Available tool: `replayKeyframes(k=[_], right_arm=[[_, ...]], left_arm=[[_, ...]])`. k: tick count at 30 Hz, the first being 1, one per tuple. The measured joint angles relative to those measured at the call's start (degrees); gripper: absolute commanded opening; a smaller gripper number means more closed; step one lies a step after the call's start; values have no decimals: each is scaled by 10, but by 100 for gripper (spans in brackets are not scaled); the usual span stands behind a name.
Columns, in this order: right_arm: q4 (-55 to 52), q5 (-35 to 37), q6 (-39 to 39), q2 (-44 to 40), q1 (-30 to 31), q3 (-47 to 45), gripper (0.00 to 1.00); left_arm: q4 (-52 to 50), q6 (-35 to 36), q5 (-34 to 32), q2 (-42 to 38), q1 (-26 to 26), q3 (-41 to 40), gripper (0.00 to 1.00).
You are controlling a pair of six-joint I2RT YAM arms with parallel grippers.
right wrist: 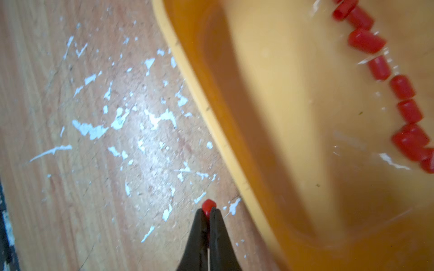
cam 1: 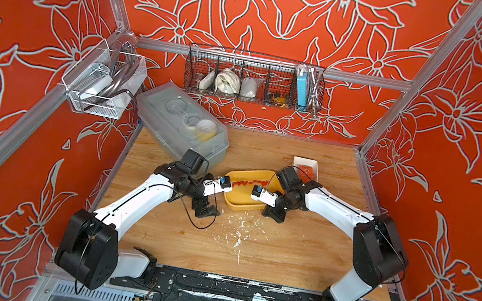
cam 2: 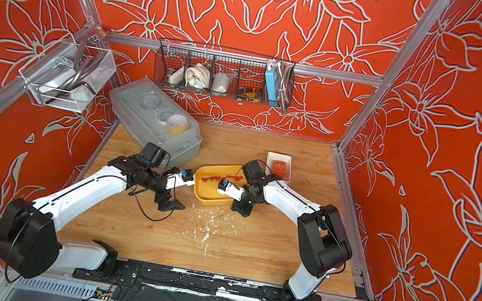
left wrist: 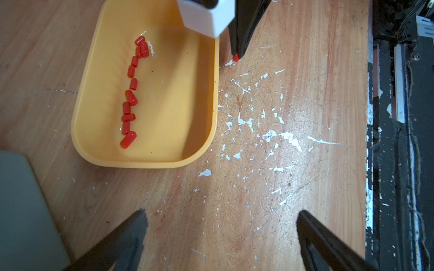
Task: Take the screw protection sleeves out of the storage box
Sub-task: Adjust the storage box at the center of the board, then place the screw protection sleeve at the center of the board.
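Screw protection sleeves lie in a loose red row across the floor of the yellow storage box, which sits mid-table in both top views. The left gripper points down at the wooden table near the box's near left corner, apart from it. The right gripper points down just outside the box's near right corner. A white bin holding an orange block stands behind the right arm.

From the left wrist, the left gripper's two black fingers stand wide apart over paint-flecked wood, with nothing between them. The box lies ahead, about a dozen sleeves curving across it, some touching end to end. Just outside its rim, the right gripper's pinched tip carries a single sleeve.

From the right wrist, the jaws are closed tight on that single sleeve, and its rounded red end pokes out past the tips. It is outside the box, near the rim. Whether it touches the wood I cannot tell. The other sleeves, blurred, sit inside the box towards its far side.
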Motion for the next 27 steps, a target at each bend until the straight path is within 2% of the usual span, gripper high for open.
replayKeyframes(k=[5, 12, 20, 27], right_arm=[[-26, 13, -17, -32, 0, -52, 2], [-18, 56, -10, -6, 7, -60, 12], [-28, 75, -2, 6, 7, -52, 33], [-75, 66, -7, -70, 7, -23, 39]], left_arm=[[0, 0, 0, -1, 0, 0, 98], [-2, 0, 0, -2, 0, 0, 98], [-2, 0, 0, -5, 0, 0, 98], [-5, 0, 4, -13, 0, 0, 98]])
